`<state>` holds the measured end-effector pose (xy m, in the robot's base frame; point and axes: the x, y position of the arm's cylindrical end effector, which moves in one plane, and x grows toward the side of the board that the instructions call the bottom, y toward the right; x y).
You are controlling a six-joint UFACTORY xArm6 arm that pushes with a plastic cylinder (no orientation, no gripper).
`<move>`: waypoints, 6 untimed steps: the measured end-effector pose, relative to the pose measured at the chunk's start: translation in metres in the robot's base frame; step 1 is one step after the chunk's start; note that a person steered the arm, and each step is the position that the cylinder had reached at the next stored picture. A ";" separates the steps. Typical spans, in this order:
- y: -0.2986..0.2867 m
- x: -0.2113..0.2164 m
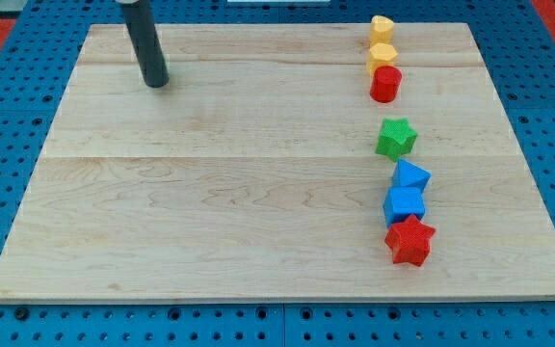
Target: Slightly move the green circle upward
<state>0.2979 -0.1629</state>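
Down at the view's bottom right sits the red star (409,240), and touching it just above is a blue cube (405,204), with a second blue block (411,176) pressed against that one. Up the line, standing apart, the green star-shaped block (395,138). That's not the only green piece on the wooden board (210,193); the green circle shows as a sliver behind my rod. Further up, a red cylinder (385,84), then 2 yellow blocks, one (382,57) touching it and another (382,28) at the top edge. My tip (156,84) rests far off at the view's upper left, right at the green circle, mostly hiding it; a bare rod, no jaws.
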 end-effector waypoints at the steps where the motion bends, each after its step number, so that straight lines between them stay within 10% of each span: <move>1: 0.000 -0.017; 6: 0.071 -0.047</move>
